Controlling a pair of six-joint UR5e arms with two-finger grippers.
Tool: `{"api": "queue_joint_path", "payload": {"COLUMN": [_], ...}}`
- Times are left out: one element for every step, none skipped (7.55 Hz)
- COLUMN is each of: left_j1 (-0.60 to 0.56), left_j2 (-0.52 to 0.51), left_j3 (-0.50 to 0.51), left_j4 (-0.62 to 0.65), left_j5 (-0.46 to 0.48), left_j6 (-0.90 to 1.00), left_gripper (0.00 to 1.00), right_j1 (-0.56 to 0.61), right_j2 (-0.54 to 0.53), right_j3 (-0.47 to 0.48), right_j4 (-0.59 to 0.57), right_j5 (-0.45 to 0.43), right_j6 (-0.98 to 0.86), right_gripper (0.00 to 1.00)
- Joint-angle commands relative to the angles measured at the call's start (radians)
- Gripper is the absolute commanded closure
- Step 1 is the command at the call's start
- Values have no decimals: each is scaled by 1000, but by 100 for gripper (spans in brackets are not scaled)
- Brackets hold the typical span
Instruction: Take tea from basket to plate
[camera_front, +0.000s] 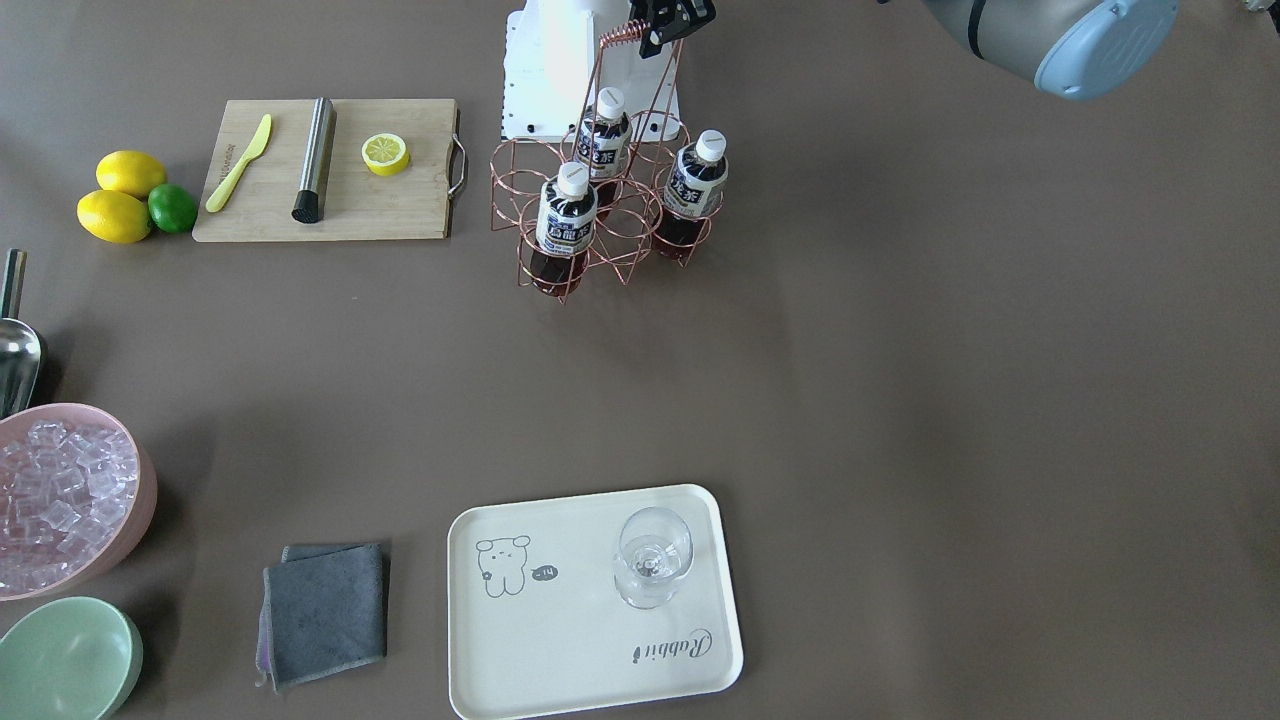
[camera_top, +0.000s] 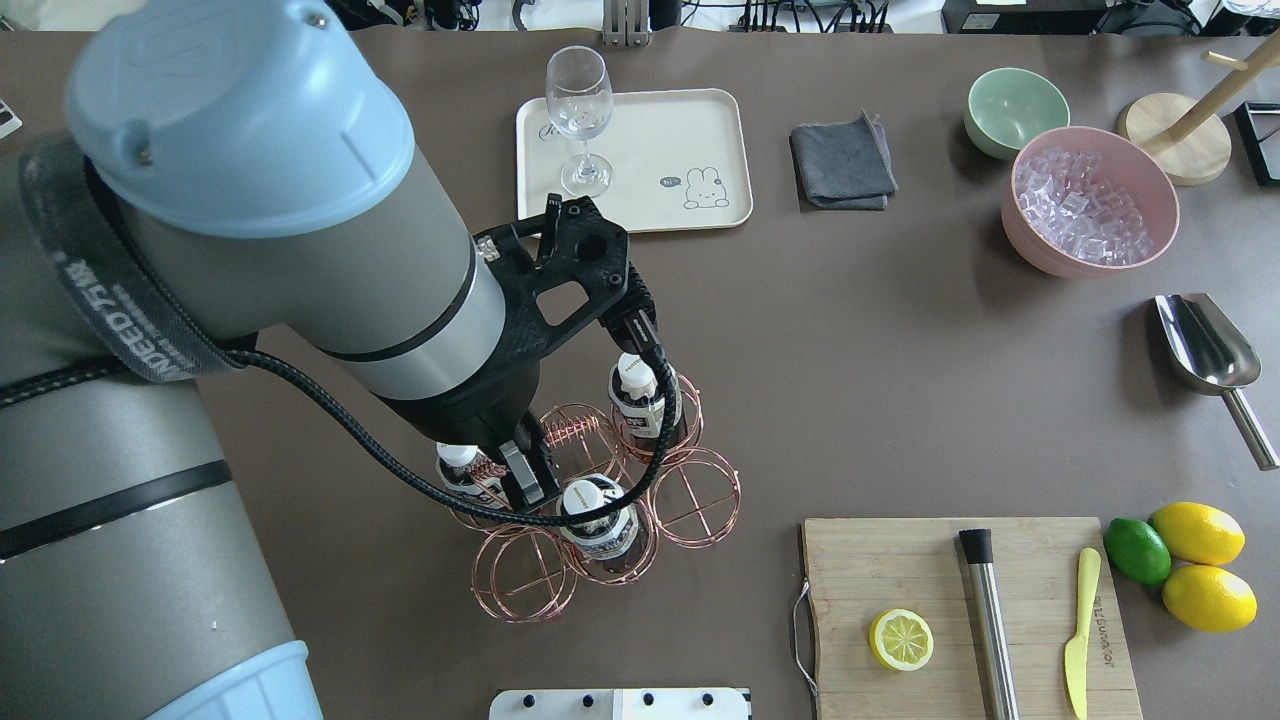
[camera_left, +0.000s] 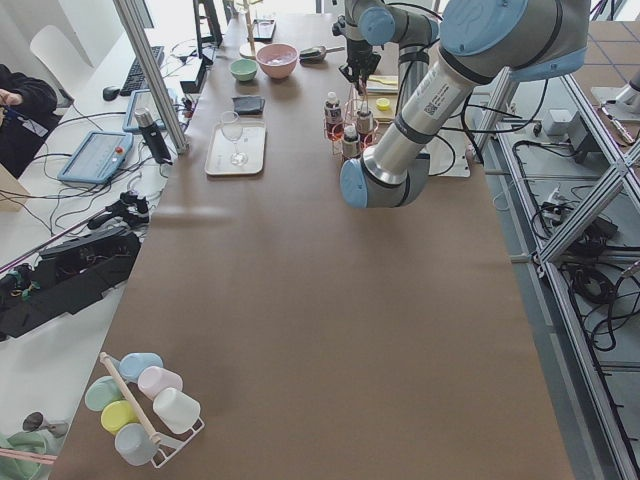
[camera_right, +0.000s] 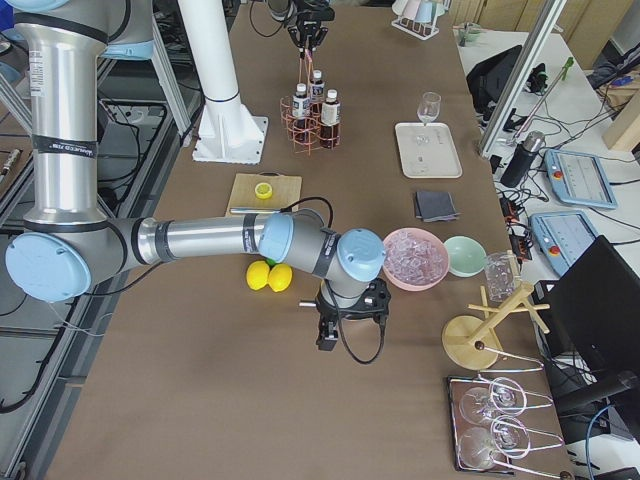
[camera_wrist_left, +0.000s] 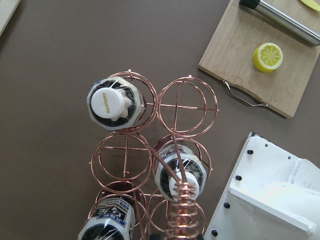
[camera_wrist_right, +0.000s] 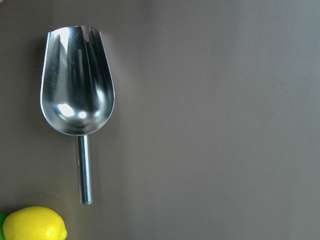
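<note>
Three tea bottles (camera_front: 566, 215) (camera_front: 604, 140) (camera_front: 697, 180) stand upright in the copper wire basket (camera_front: 515, 190), near the robot's base. The overhead view shows the bottles (camera_top: 640, 395) (camera_top: 598, 515) in the basket's rings (camera_top: 700, 495). My left gripper (camera_top: 527, 478) grips the top of the basket's coiled handle (camera_wrist_left: 182, 210). Its jaws are closed on the handle. The plate (camera_front: 560, 660) lies at the far table edge, apart from the basket. My right gripper (camera_right: 330, 335) hovers over bare table; it is empty, but I cannot tell whether it is open or closed.
A wine glass (camera_front: 652, 555) stands on the plate. A grey cloth (camera_top: 842, 160), green bowl (camera_top: 1015, 110) and pink ice bowl (camera_top: 1090, 200) lie to its right. A metal scoop (camera_wrist_right: 77, 85), lemons (camera_top: 1198, 533) and a cutting board (camera_top: 960, 610) lie on my right side.
</note>
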Motion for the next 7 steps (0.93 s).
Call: {"api": "queue_joint_path", "payload": {"left_j1": [3,3,3,2,2,2,2], "left_j2": [-4,-4,-4,-4,-7,-7,-7], "left_j3": [29,40,51,65,74,71,69], "left_j4": [-17,-28,-42,-53,-54,-54,-54], "left_j5": [4,4,4,4,4,4,4], "left_j6": [7,7,9,10,10,10,10], "left_gripper": [100,100,100,100,100,100,100], "right_j1": [-107,-161,-224,-294,-348,-421,-494], "right_j2": [161,285,396,500,560,593,646], "right_j3": [85,90,91,88,80,82,83], "right_j4": [-187,-305,-375,-442,-467,-460,-457], "right_j5": [11,8,-10,-51,-47,-27,15], "right_j6": [137,252,281,315,426,591,804], "right_gripper": [0,0,0,0,0,0,0]}}
